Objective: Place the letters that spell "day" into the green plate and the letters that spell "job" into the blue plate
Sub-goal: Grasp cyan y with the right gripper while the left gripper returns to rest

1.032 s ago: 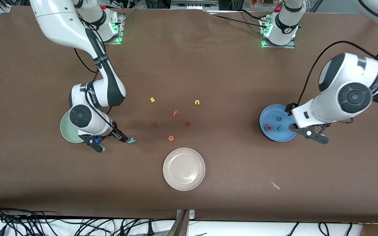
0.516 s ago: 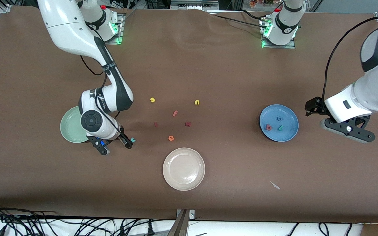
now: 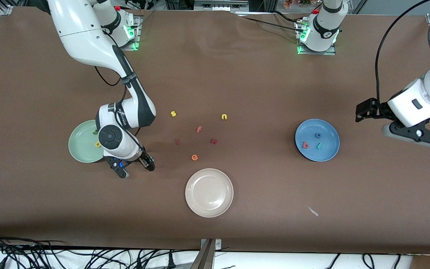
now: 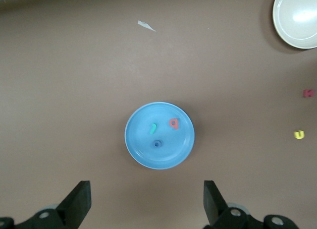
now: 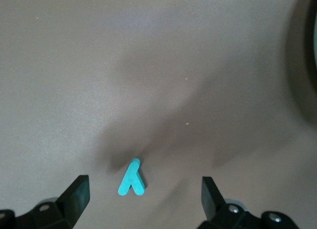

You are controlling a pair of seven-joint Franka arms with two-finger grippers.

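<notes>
The teal "y" [image 5: 132,178] lies flat on the brown table between the fingers of my right gripper [image 5: 143,201], which is open and low over it; in the front view the right gripper [image 3: 134,168] hides the letter. Beside it is the green plate [image 3: 80,149], with the dark green "d" [image 3: 95,131] and the yellow "a" [image 3: 97,144] in it. The blue plate [image 3: 329,151] [image 4: 143,154] holds the red "b" [image 3: 305,145], the teal "j" [image 3: 319,145] and the blue "o" [image 3: 317,135]. My left gripper [image 3: 414,135] [image 4: 146,204] hangs open and empty over bare table, beside the blue plate toward the left arm's end.
A cream-white plate [image 3: 209,192] sits nearer to the front camera at mid-table. Loose letters lie between the plates: yellow "s" [image 3: 173,114], yellow "n" [image 3: 224,117], orange "f" [image 3: 199,129], orange "e" [image 3: 194,157] and two dark red ones [image 3: 177,141] [image 3: 213,141]. A white scrap [image 3: 313,211] lies near the front edge.
The right gripper has slid off the green plate to stand over the "y", uncovering the "d" and "a". The left arm has pulled away from the blue plate toward its end of the table.
</notes>
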